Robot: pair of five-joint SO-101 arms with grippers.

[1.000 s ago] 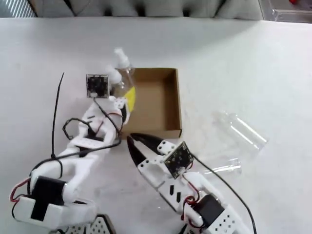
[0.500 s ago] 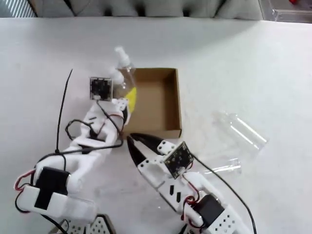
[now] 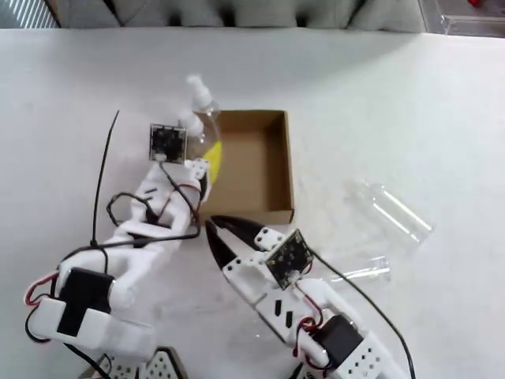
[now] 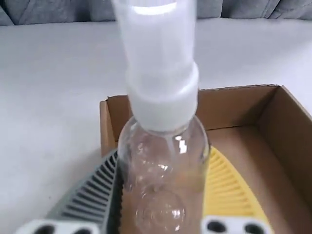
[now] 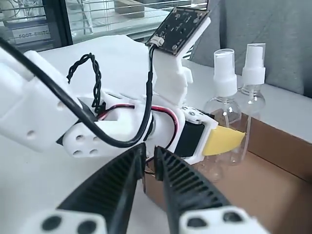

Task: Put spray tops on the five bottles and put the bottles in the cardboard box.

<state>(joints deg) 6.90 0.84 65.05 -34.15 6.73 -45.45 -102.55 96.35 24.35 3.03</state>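
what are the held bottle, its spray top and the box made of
Bottle: clear, glossy plastic by the look; the cardboard box shows through it, though glass can't be ruled out. Spray top: white, smooth, likely plastic. Cardboard box: brown, dull cardboard, judging by its thin raw edges.

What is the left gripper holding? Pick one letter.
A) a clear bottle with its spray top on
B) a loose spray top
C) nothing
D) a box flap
A: the left gripper clamps a clear bottle topped by a white spray top, at the cardboard box edge.
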